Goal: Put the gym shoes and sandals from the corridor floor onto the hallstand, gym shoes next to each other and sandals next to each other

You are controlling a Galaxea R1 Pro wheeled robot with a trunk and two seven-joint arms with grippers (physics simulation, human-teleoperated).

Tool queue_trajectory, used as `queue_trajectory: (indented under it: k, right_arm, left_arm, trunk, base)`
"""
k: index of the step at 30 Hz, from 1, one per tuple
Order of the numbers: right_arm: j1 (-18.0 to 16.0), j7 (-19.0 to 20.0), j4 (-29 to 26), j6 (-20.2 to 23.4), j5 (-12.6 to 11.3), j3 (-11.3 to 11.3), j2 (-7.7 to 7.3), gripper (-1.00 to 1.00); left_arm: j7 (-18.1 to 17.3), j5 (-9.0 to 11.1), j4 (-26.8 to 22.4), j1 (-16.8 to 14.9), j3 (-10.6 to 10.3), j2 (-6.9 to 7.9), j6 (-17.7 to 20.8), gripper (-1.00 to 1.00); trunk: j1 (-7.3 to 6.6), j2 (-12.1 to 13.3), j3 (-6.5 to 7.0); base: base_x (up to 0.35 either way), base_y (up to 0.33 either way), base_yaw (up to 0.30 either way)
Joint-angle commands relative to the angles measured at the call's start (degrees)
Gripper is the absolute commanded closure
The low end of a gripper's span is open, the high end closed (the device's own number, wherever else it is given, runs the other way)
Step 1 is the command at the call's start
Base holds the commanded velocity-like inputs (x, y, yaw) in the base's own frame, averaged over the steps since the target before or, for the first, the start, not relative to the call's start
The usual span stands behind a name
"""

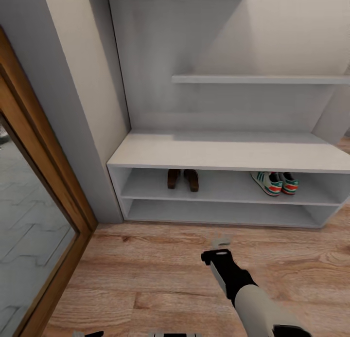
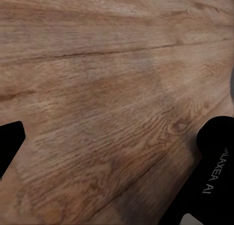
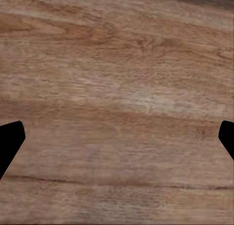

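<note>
**Both pairs on the rack, arms empty over the floor**

Closest to us, our right arm reaches forward over the corridor floor (image 1: 146,269), its right gripper (image 1: 221,247) hanging just above the light brown planks. Through the right wrist camera we see its two dark fingertips (image 3: 9,142) at opposite edges of the picture, spread wide, with nothing but wood grain between them. The left gripper (image 2: 112,152) is pointed down at the same flooring: one black fingertip (image 2: 9,144) peeks in at one side, and a black part marked with white lettering sits at the other. We cannot tell for certain how far its fingers stand apart, though nothing is held between them.

Off to our left runs a wooden door frame (image 1: 53,181) with a glass panel (image 1: 29,239) beside it, meeting a pale wall.

Further on, against the back wall, stands the hallstand (image 1: 228,150), bench top bare, two open shelves below. On the upper of those shelves, toward the left, we have the two sandals (image 1: 183,179), dark brown, side by side and with a clear gap between them. On the same shelf, well apart to the right, sit the two gym shoes (image 1: 275,183), white with green stripes and red-orange patches, snug against each other. Above them, the wall shelves (image 1: 257,79) step upward.
</note>
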Motion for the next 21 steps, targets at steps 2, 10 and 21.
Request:
queue_trajectory:
  k: [2,10,21]
  right_arm:
    - [0.09,1.18,3.41,-3.46,0.67,-0.29,0.07,-1.00]
    - [0.25,4.80,14.72,-15.62,1.25,-0.01,-3.76,-1.00]
    - [1.36,7.71,21.80,-24.53,3.15,0.08,-9.98,-1.00]
  left_arm:
    - [-0.25,-0.57,-0.02,-0.06,0.63,-0.03,-0.33,-1.00]
    - [-0.20,-0.60,-0.03,-0.14,1.99,0.06,-0.36,-1.00]
    - [-0.10,-0.67,-0.02,-0.21,4.92,0.27,-0.47,-1.00]
  trunk:
    - [-0.06,0.01,0.41]
    - [-0.27,0.12,2.18]
    - [-2.52,4.19,4.19]
  base:
    - [0.000,0.000,0.000]
    - [0.000,0.000,0.000]
    - [0.000,0.000,0.000]
